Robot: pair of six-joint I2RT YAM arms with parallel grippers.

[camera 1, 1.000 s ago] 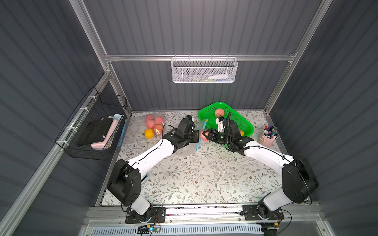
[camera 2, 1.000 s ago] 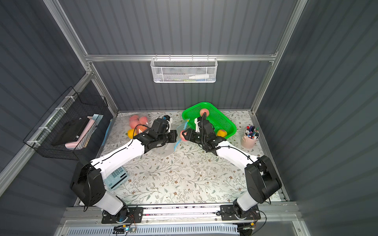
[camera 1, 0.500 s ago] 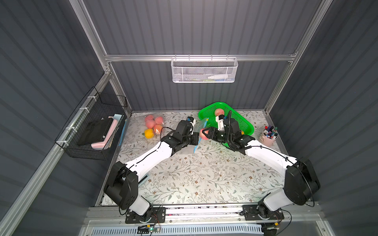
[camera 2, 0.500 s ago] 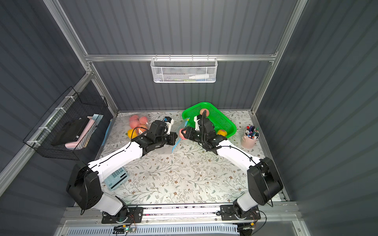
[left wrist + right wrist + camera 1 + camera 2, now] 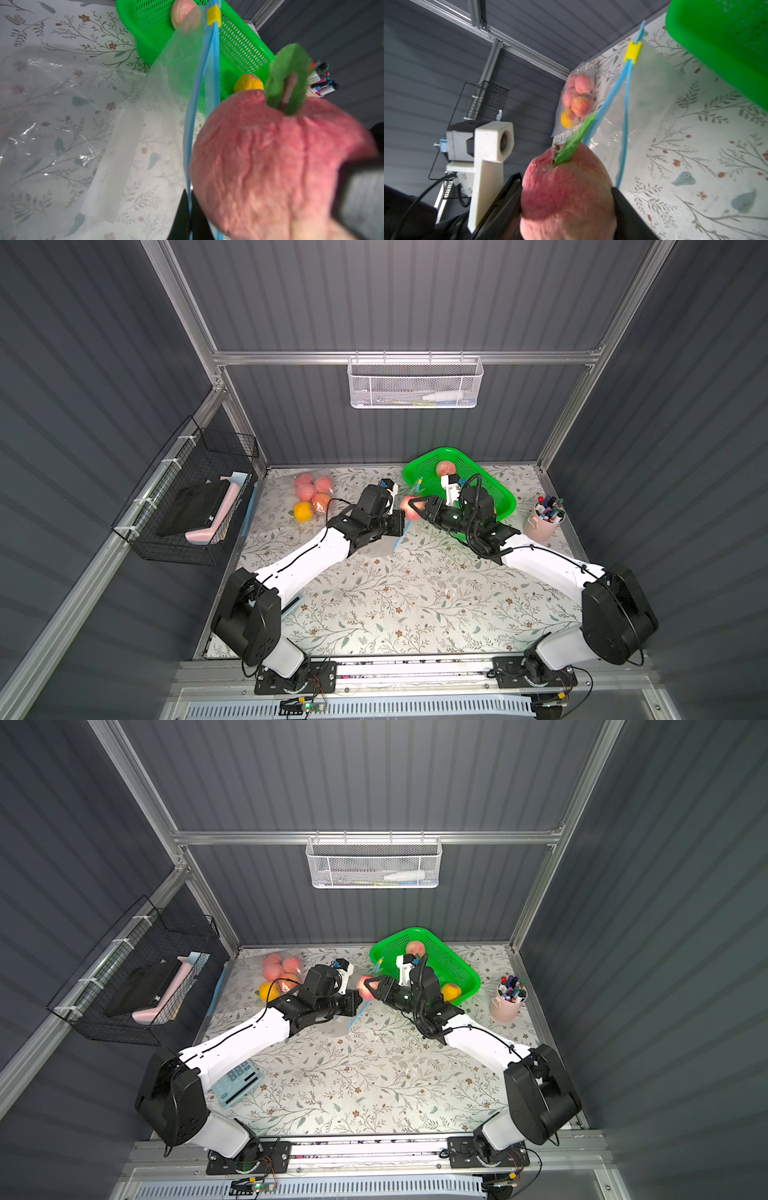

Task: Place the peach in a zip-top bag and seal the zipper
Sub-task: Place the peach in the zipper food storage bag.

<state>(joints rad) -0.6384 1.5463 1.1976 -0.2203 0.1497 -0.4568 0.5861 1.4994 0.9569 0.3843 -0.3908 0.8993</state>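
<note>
Two risks I saw: my left gripper (image 5: 188, 207), pinched shut on the blue rim (image 5: 208, 62) of the zip-top bag (image 5: 116, 124), kept the mouth narrow, so the peach (image 5: 270, 166), clamped in the right gripper (image 5: 566, 207) just outside it, could catch the lip and drag it. Rightward the green basket (image 5: 505, 506) crowded me; bare table (image 5: 415, 605) lay toward the arm bases

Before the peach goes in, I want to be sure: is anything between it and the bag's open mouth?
Nothing visible does. The right gripper holds the peach beside the parted blue lips of the bag; the left gripper pinches one lip; the yellow slider sits at the far end.
</note>
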